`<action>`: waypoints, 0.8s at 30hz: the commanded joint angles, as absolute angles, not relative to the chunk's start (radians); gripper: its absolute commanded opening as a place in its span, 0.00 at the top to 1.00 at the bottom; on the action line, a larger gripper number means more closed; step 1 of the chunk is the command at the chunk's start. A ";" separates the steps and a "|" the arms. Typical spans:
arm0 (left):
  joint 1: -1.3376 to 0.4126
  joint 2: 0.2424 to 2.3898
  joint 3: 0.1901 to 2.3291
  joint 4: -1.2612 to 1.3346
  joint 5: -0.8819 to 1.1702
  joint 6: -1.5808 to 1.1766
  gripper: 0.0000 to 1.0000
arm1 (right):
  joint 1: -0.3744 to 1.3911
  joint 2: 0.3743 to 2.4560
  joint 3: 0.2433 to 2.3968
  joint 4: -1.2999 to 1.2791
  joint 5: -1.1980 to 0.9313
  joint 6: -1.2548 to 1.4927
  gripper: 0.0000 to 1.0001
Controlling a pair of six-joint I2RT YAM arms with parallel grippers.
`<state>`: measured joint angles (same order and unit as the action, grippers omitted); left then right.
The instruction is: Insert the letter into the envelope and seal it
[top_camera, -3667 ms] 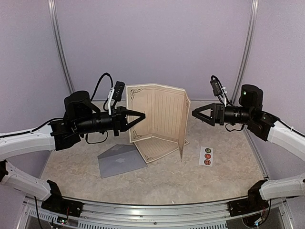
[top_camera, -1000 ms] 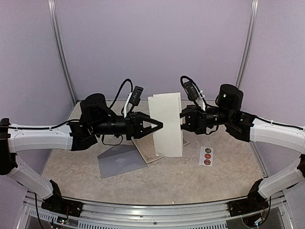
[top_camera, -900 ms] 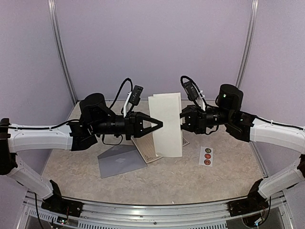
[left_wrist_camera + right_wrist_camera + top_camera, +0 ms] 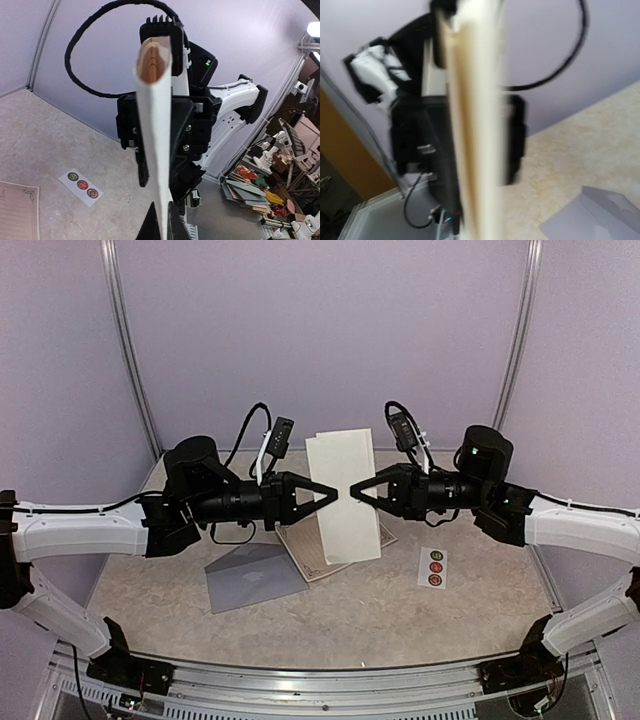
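Currently the left gripper [image 4: 333,493] clamps the folded letter [image 4: 340,455]; whether the right gripper [image 4: 356,489] grips it cannot be told. A premature left release could drop or unfold it.

Cream-white on the letter [image 4: 343,496], plain outside, tan down in the fold. Grey-blue on the envelope [image 4: 255,576], with a paler mark at the middle. Cream on the sheet [image 4: 303,552], faintly ruled, bordered with a thin dark line and scroll corners. White on the strip [image 4: 434,567], with three round stickers: one green, two red. Mottled beige on the table [image 4: 400,625]. Pale lilac on the walls [image 4: 320,330]. Black on the left gripper [image 4: 335,493], the right gripper [image 4: 355,490] and the cables [image 4: 250,425]. White on the arms [image 4: 80,528], with a green light on the right one.
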<state>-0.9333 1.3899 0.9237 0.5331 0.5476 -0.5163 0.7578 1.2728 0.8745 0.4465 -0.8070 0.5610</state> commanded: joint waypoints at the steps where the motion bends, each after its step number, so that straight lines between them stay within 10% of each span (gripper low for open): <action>1: -0.935 1.370 0.903 0.407 0.424 -0.525 0.73 | 0.764 1.275 0.905 0.393 -0.669 0.541 1.00; 7: -0.876 1.315 0.733 0.231 0.139 -0.750 0.28 | 0.742 1.284 0.909 0.255 -0.467 0.497 1.00; 24: -0.664 1.576 0.639 0.235 0.004 -0.900 0.14 | 0.737 1.271 0.886 0.182 -0.365 0.474 1.00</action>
<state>-0.6827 1.5082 0.5838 0.2386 0.0639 -0.9184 0.7429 1.3102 0.8803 0.2218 -0.4107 0.4904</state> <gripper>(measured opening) 0.859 0.004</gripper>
